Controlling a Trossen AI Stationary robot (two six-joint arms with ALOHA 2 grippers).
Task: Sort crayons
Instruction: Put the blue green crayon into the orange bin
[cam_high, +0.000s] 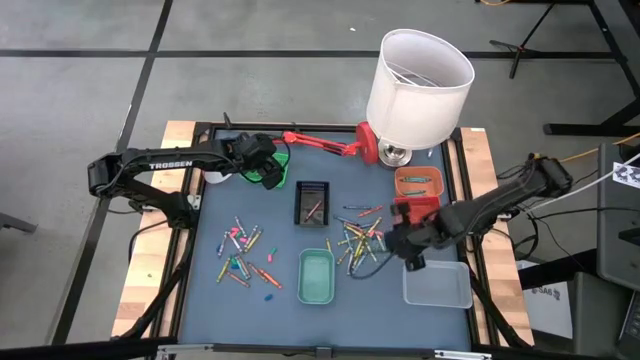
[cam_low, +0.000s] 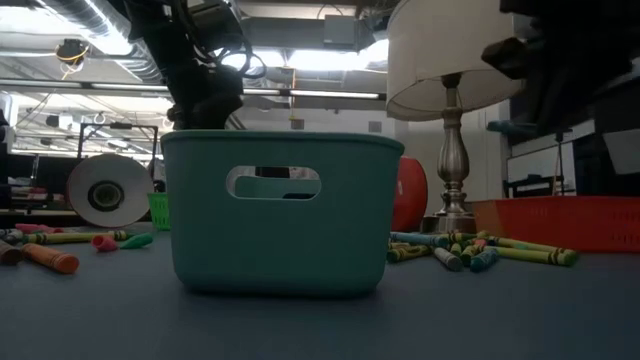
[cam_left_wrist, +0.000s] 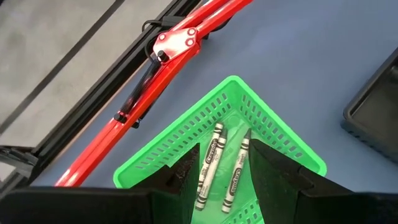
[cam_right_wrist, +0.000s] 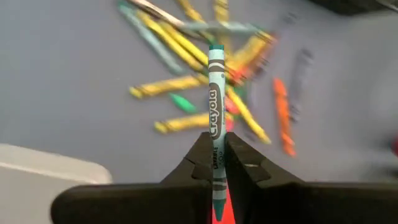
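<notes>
Blue tabletop strewn with crayons, lab room behind.
I see my right gripper (cam_right_wrist: 214, 163) pinched nearly shut on a teal crayon (cam_right_wrist: 215, 93) labelled "Crayola", above the crayons (cam_high: 360, 238) scattered by the teal tray (cam_high: 316, 276). My left gripper (cam_left_wrist: 217, 171) hangs spread above the green basket (cam_left_wrist: 186, 140) holding 3 white-wrapped crayons (cam_left_wrist: 210, 163).

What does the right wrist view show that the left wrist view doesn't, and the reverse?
Only the right wrist view: the right tool shut on a teal crayon, above a pile of mostly yellow crayons.
Only the left wrist view: the left tool, open, over the green basket, which holds three white-wrapped crayons, beside the lamp's red arm.
Both: the blue tabletop.
</notes>
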